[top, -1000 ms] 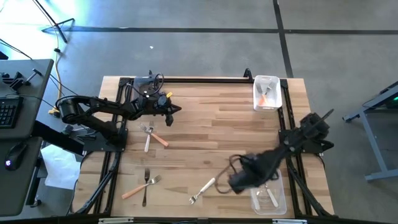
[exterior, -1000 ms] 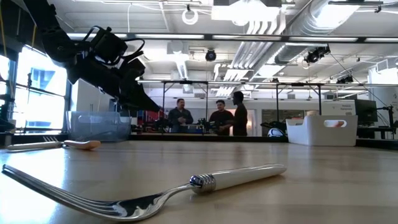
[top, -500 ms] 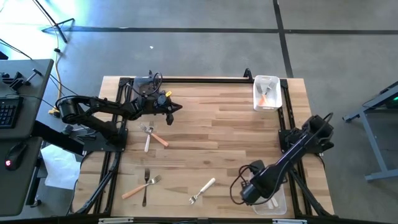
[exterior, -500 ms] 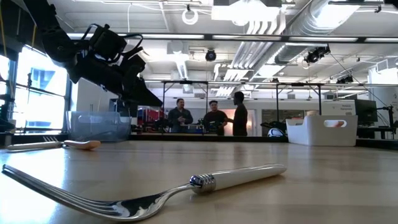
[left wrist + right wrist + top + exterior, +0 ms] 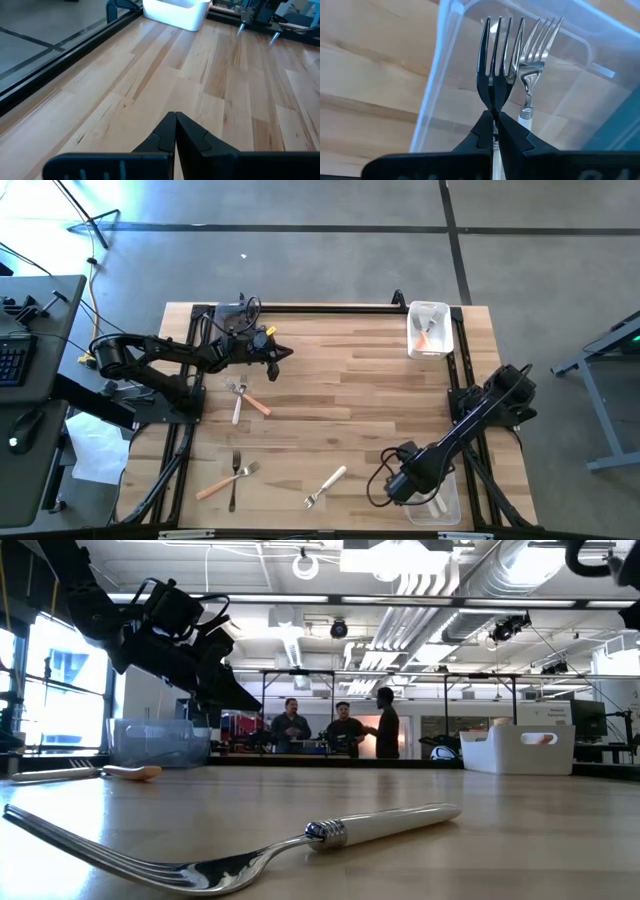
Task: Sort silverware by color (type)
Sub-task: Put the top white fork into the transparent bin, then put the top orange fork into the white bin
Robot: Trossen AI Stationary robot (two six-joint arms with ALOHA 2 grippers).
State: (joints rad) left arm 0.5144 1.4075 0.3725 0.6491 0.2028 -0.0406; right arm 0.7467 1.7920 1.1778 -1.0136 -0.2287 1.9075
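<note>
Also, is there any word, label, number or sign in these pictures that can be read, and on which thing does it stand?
None can be read.
White bin: no label visible.
Clear bin: no print visible.
Forks, for example the white-handled fork: no marking visible.
Room behind the table: any signs are too small to read.

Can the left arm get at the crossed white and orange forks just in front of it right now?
Probably yes: the left gripper is shut and empty, and bare table separates it from the crossed forks; nothing blocks them.
</note>
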